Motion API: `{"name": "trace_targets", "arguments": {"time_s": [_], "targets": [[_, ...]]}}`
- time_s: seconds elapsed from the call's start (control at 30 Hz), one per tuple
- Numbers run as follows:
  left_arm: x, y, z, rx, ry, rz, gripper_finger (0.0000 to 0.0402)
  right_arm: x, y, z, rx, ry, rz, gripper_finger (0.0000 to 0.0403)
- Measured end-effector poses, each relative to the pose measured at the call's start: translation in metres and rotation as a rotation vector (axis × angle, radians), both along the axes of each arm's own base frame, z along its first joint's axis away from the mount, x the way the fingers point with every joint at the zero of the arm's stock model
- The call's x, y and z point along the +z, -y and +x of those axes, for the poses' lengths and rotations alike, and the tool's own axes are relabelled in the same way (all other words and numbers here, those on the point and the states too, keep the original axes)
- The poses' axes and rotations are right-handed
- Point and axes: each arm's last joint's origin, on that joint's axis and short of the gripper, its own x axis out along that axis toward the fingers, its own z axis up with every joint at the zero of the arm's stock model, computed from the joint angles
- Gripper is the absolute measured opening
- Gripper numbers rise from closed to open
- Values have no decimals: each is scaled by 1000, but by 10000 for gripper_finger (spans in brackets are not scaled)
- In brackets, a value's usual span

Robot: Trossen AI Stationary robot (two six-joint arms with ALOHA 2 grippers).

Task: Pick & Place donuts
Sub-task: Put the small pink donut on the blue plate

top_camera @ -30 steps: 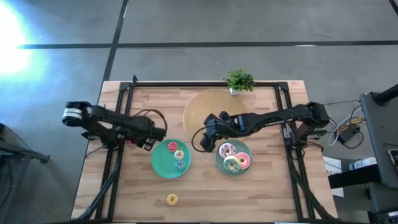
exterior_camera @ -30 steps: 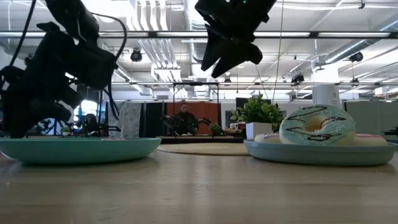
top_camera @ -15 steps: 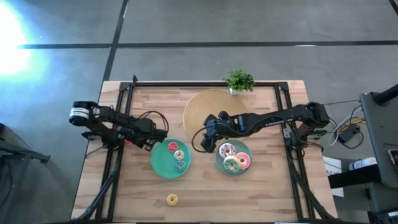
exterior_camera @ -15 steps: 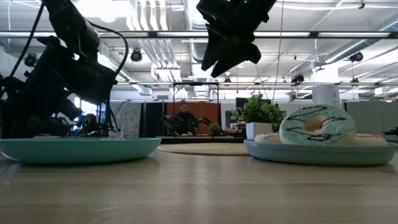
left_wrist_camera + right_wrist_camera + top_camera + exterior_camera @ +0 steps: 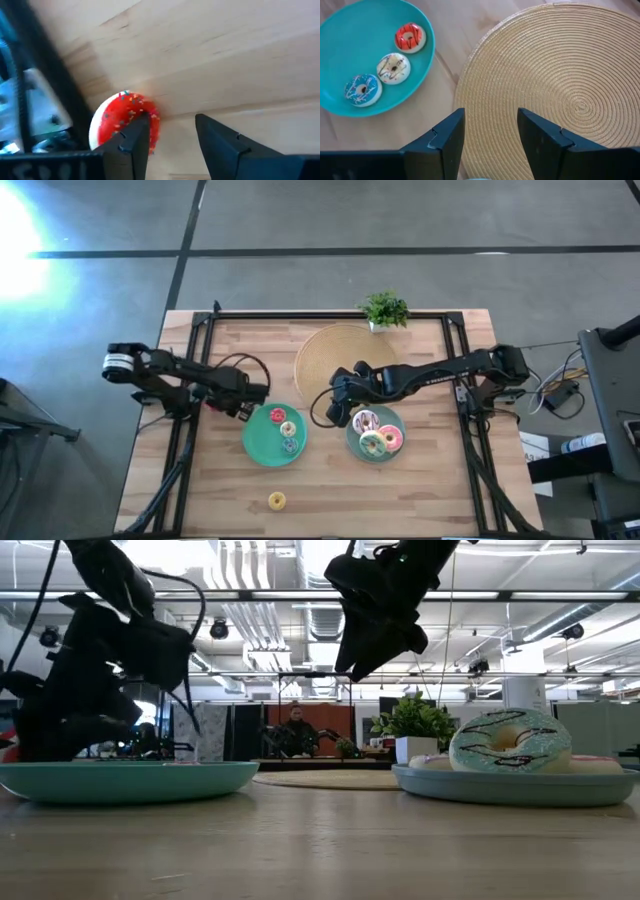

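The left teal plate holds three tiny donuts: red-orange, cream and blue. The right plate carries the white-pink sprinkled, green-iced and pink donuts. The yellow donut lies alone on the wood near the table's near edge. My left gripper is open, low beside the left plate's left rim. A red sprinkled round thing lies on the wood by one of its fingers. My right gripper is open and empty, raised between the two plates. My left gripper has nothing between its fingers. One finger stands in front of the red sprinkled thing's edge, which lies on the wood. Whether the finger touches it, I cannot tell.
A big round tan mat lies behind the plates, with a small potted plant at the far edge. Black frame rails run along the table's left and right sides. Bare wood spreads around the yellow donut.
My right gripper has shifted a little toward the right plate and turned slightly, staying open. My left arm swayed slightly toward the right and came back. The donuts have kept their places.
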Motion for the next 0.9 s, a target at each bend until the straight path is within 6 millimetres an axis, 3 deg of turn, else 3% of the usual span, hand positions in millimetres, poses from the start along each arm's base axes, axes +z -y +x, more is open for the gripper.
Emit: {"name": "trace_targets", "arguments": {"time_s": [0.3,0.47,0.73,0.9], "targets": [[51,-4,23,32,328,129,138,0,0,0,0,3,1,171],[72,-7,21,31,357,210,138,0,0,0,0,3,1,171],[51,-8,5,39,162,210,138,0,0,1,0,9,2,171],[34,-6,3,59,129,150,138,0,0,1,0,13,2,171]]}}
